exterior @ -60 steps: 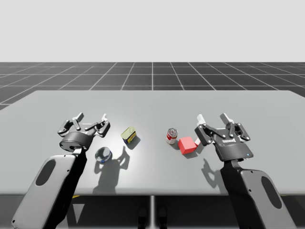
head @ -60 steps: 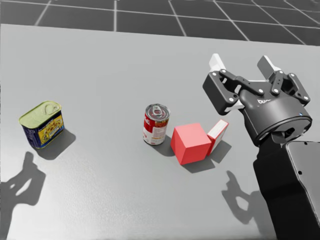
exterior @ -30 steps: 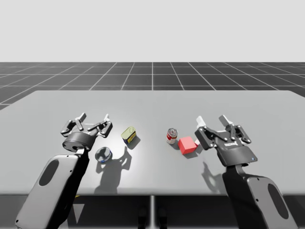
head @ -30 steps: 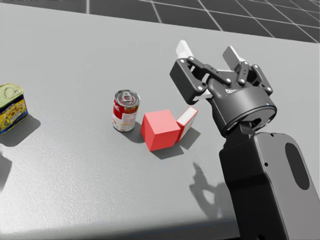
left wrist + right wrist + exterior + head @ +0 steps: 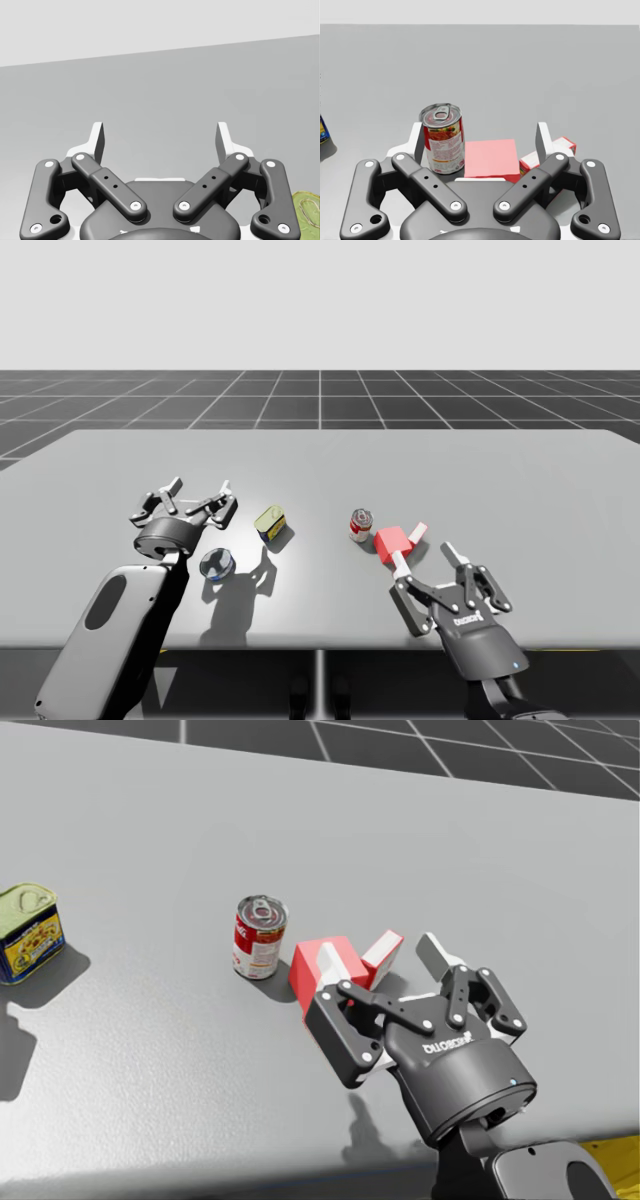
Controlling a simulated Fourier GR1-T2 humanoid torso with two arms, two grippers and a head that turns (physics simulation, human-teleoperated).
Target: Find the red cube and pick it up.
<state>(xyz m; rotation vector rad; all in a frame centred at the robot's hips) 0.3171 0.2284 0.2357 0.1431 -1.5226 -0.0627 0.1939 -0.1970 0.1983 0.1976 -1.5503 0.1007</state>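
Right gripper [image 5: 480, 137]: wide open, empty; relocated from beside the red cube [image 5: 490, 159] to its 6 o'clock. Approach aligned; grasp pending.

1. High view, centre-right: red cube [image 5: 392, 542] is hemmed in, with the red-and-white can [image 5: 360, 525] just beside its left and the small red-and-white box [image 5: 413, 533] against its right.
2. Right wrist view: the can stands ahead of one spread finger of the right gripper [image 5: 424, 558], the box ahead of the other.
3. The cube's top and near face are free.
4. Yellow-green tin [image 5: 269, 523] sits centre-left, well apart.
5. Table [image 5: 520, 470] is bare at the upper right.
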